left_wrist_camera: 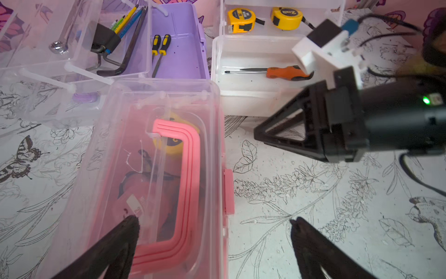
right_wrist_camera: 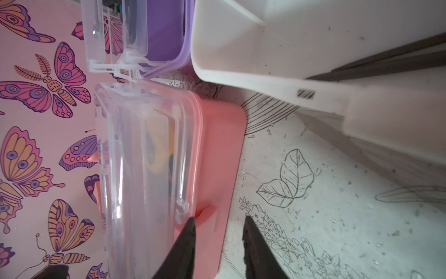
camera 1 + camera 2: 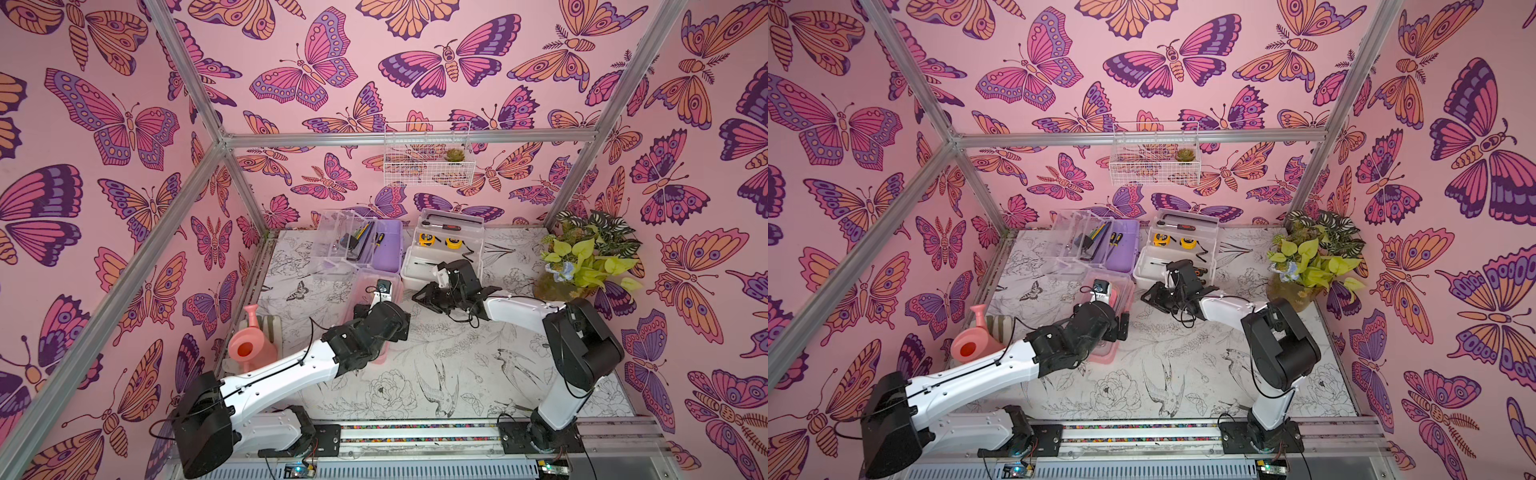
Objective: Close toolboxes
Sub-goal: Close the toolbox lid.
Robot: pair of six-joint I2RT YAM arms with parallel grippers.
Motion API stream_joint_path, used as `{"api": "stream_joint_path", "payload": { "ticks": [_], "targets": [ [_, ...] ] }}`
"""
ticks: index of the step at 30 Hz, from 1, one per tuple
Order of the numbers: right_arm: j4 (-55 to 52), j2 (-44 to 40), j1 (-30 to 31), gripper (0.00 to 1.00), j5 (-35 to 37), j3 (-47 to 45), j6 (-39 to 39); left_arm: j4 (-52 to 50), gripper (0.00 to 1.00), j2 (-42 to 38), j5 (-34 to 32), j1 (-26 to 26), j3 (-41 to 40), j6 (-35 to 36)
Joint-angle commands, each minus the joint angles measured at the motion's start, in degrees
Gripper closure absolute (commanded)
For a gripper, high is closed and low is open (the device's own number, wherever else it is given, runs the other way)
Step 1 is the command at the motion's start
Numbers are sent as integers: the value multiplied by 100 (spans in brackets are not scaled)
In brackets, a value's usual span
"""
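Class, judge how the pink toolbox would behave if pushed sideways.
The pink toolbox probably slides rather than tips: it sits low and wide. Its smooth clear lid likely offers little grip. The yellow tape measure inside may shift, adding weight.

Pink toolbox (image 1: 113, 169), purple toolbox (image 1: 179, 48), white toolbox (image 1: 253, 94); pink butterfly-print walls (image 3: 374, 95).

- Yellow tape measure (image 1: 286, 18) in the clear tray of the white toolbox (image 1: 253, 96): its label shows a large "2"; smaller print is blurred.
- Neighbouring tape measure (image 1: 242, 20): label print unreadable.
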Motion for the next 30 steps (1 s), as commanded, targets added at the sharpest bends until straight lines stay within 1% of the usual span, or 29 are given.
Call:
{"api": "stream_joint_path", "payload": {
  "ticks": [1,6,7,8,10,14,16,18,21,25,27,28,30],
  "targets": [
    [-630,-60,0,54,-188,-12,-1074,159,0,67,625,435,145,77],
    [-973,-89,0,36,-201,-116,-2149,143,0,106,953,1090,226,103],
    [-1055,-104,8,15,-194,-118,-2356,128,0,108,1038,1237,226,82],
    [-1152,-107,17,1,-200,-102,-2570,90,0,104,1103,1390,221,37],
    [-1222,-139,86,1,-196,-96,-2993,85,0,71,1270,1686,170,-77],
    [-752,-277,330,1,-175,-286,-3899,72,0,102,1929,2349,128,-256],
    [-500,-298,443,7,-193,-362,-4359,98,0,150,2245,2618,126,-344],
    [-240,-303,556,10,-194,-469,-4835,192,0,183,2545,2858,78,-431],
    [283,-347,698,10,-316,-734,-5483,434,0,200,2906,3138,-41,-551],
    [1136,-323,731,10,-576,-1024,-5750,804,0,238,3314,3426,-270,-750],
    [1212,-237,740,10,-687,-949,-5839,1010,0,236,3467,3500,-375,-805],
    [1282,-189,753,10,-698,-923,-5880,1103,0,465,3513,3511,-412,-808],
    [1297,-121,787,10,-655,-809,-5948,1187,0,535,3576,3521,-423,-773]
  ]
}}
